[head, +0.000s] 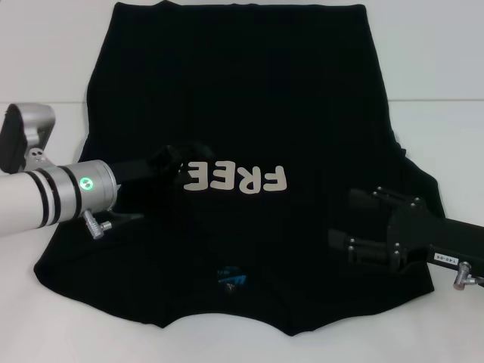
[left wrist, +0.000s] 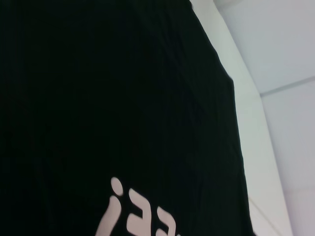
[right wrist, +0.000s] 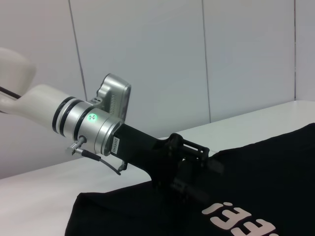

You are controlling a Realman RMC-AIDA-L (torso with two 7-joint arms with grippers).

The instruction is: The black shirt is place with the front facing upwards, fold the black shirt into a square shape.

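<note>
The black shirt (head: 249,98) lies spread front up on the white table (head: 45,325). Its white letters "FREE" (head: 236,179) read upside down to me. The blue neck label (head: 229,275) is at the near side and the hem at the far side. My left gripper (head: 175,163) hovers over the shirt just left of the letters and covers the "!". It also shows in the right wrist view (right wrist: 204,169), raised above the cloth (right wrist: 280,172). My right gripper (head: 344,221) is open and empty, low over the shirt's right side. The left wrist view shows the shirt (left wrist: 113,98) and part of the letters (left wrist: 133,216).
The white table runs round the shirt on all sides, with bare strips left (head: 38,113) and right (head: 446,136). A white panelled wall (right wrist: 197,59) stands behind the table. The shirt's near edge (head: 227,329) lies close to the table's front.
</note>
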